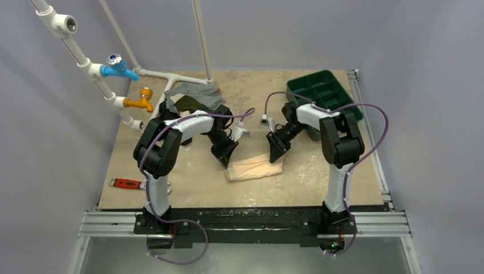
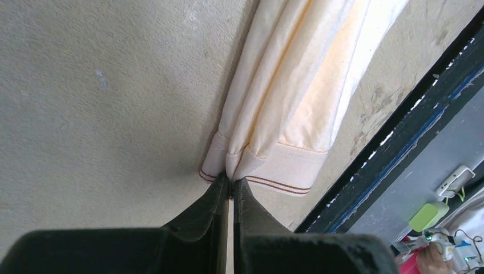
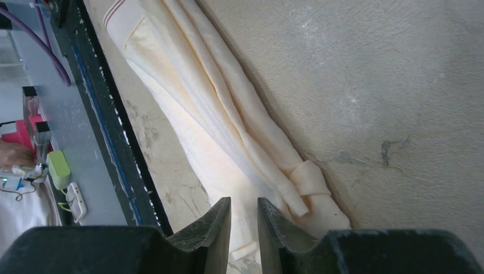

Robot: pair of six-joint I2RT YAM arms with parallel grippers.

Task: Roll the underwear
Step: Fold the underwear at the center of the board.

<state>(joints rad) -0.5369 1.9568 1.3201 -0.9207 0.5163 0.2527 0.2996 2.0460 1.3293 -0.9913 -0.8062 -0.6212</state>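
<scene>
The underwear [image 1: 254,169] is a pale peach cloth lying as a long, partly rolled strip on the table's near middle. In the left wrist view its band edge [image 2: 285,171] with brown stripes faces my fingers. My left gripper [image 2: 231,181] is shut on a fold of that band at the strip's left end [image 1: 226,161]. In the right wrist view the underwear [image 3: 228,131] runs away from my jaws, with a curled end at the right. My right gripper [image 3: 244,202] is narrowly open just above the strip's right end [image 1: 275,155], with nothing pinched.
A green compartment tray [image 1: 324,94] stands at the back right. A grey striped garment [image 1: 197,94] and an olive-green garment [image 1: 185,104] lie behind the left arm. White pipes with a blue tap [image 1: 117,65] and an orange tap [image 1: 142,100] stand at left. A red tool [image 1: 125,183] lies near left.
</scene>
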